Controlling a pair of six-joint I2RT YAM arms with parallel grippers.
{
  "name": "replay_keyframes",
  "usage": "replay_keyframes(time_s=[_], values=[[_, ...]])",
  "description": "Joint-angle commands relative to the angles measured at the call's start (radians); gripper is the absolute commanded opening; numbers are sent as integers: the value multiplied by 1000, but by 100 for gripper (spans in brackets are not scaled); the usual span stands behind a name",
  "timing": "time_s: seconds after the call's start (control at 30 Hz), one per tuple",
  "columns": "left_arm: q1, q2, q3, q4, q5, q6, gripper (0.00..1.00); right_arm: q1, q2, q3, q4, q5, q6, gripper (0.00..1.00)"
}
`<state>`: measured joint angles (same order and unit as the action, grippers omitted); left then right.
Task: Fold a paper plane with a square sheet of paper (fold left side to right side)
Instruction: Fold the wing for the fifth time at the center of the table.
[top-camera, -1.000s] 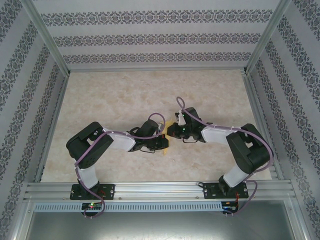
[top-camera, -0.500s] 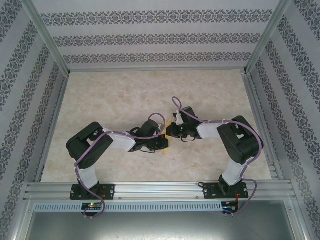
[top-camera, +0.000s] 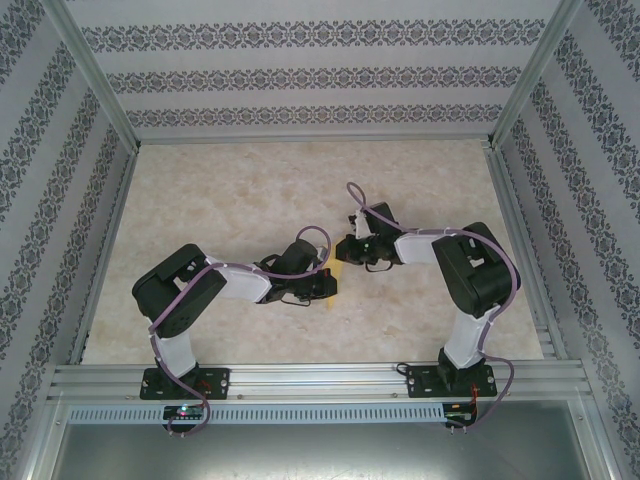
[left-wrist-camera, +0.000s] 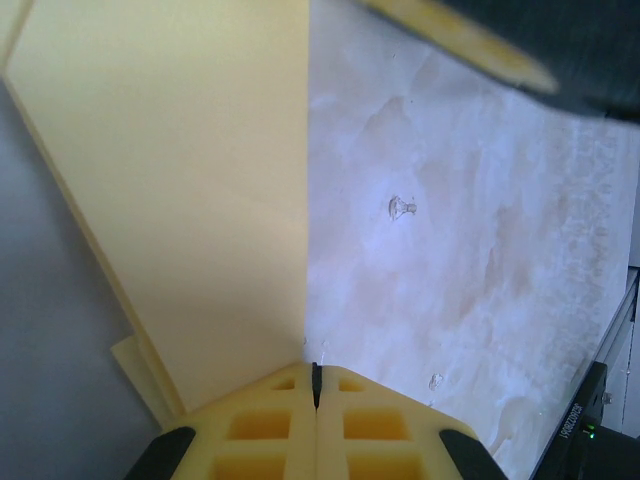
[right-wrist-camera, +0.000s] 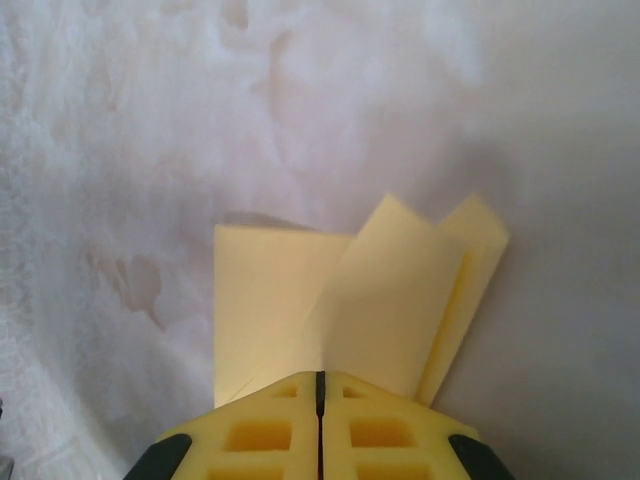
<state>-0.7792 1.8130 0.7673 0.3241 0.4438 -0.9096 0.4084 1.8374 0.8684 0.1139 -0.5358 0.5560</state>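
Mid-fold, my left tool (left-wrist-camera: 316, 372) and right tool (right-wrist-camera: 320, 378) sit clenched against the square sheet of paper (right-wrist-camera: 290, 300); next I'd press its crease flat.

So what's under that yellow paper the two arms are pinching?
The pale marbled tabletop shows around the folded yellow paper, pinched by the left fingers and right fingers. The patch directly beneath the paper is covered, so that can't be seen.

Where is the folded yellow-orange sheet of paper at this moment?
In the top view the folded yellow-orange sheet of paper is near the middle of the table, between the left end effector and the right end effector.
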Motion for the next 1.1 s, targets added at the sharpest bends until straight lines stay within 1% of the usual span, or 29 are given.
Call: replay_keyframes(time_s=[0.0, 0.2, 0.5, 0.67, 0.87, 0.97, 1.07], values=[[-19, 14, -30, -143, -26, 18, 0, -16, 20, 42, -11, 39, -43, 6], [-20, 9, -35, -142, -26, 16, 0, -38, 60, 87, -35, 55, -62, 6], [-20, -5, -37, -151, -36, 17, 0, -48, 87, 164, -129, 120, -118, 7], [-20, -7, -35, -154, -35, 19, 0, -72, 110, 192, -131, 110, -123, 7], [-22, -18, -35, -160, -41, 21, 0, -80, -12, 193, -174, 117, -130, 7], [-22, -17, -32, -159, -44, 19, 0, -65, -69, 137, -169, 106, -114, 7], [-23, -14, -30, -158, -45, 19, 0, -37, -120, 48, -103, 80, -65, 7]])
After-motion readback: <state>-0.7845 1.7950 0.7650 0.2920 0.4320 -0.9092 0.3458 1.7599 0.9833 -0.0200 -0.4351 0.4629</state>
